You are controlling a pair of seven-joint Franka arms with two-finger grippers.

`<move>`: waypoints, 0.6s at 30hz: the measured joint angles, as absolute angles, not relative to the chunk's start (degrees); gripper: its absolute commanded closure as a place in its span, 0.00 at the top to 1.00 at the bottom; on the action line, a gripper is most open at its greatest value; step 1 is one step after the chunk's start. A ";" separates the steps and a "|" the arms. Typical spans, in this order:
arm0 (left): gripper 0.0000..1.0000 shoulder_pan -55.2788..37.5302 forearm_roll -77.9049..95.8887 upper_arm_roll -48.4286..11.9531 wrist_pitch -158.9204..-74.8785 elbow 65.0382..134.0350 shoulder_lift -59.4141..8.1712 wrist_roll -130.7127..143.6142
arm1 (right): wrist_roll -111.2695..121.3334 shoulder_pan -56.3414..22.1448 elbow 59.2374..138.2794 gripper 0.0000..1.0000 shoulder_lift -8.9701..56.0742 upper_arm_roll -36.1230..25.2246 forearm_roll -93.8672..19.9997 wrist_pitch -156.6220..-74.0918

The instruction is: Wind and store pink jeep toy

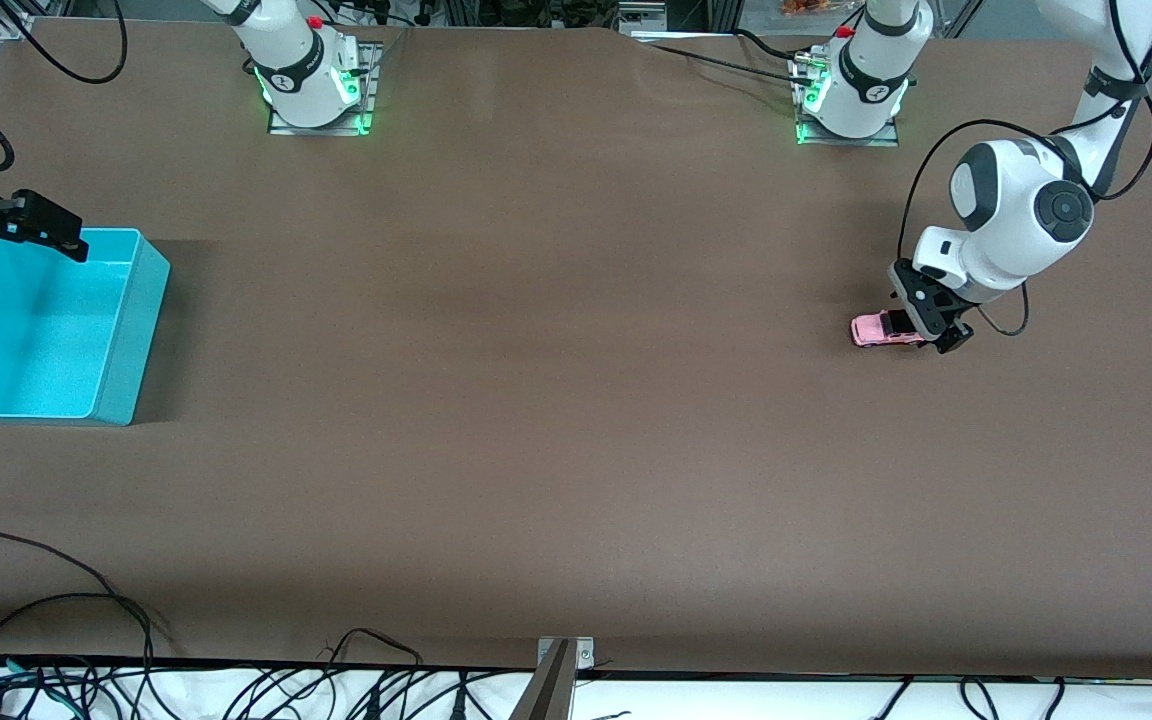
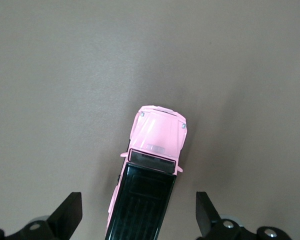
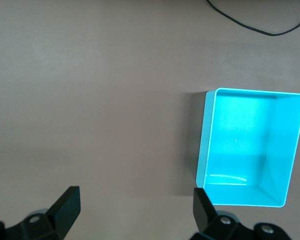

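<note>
The pink jeep toy (image 1: pixel 880 330) is sitting on the brown table (image 1: pixel 556 400) toward the left arm's end, its wheels on the surface and its black roof facing up. The left gripper (image 1: pixel 926 328) is reaching down over the rear part of the car, with the pink front end sticking out from under it toward the middle of the table. In the left wrist view the car (image 2: pixel 152 170) is lying between the two fingers (image 2: pixel 206 212), which are standing wide apart with a clear gap of bare table on each side of the car body, so the gripper is spread open and is gripping nothing. The pink hood is pointing away from the wrist camera and the dark roof is running back between the fingers. At the right arm's end of the table a turquoise bin (image 1: pixel 141 330) is resting on the surface, well apart from the car, and nothing is showing inside it. The right gripper (image 1: pixel 41 228) is waiting up in the air over the rim of the bin that lies farther from the front camera. In the right wrist view the fingers (image 3: pixel 66 206) are likewise spread wide with nothing between them, and the bin (image 3: pixel 207 140) is showing below with its inside bare.
</note>
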State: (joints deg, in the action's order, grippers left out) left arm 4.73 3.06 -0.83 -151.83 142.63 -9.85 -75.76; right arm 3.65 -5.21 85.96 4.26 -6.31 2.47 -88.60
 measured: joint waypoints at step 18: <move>0.71 4.73 3.06 -0.83 -158.66 144.10 -13.58 -83.09 | 3.65 -5.42 85.96 1.00 4.29 -6.19 2.47 -88.83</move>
State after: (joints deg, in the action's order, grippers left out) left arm 4.73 3.06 -0.83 -158.66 144.10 -13.58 -83.09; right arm 3.65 -5.42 85.96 4.29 -6.19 2.47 -88.83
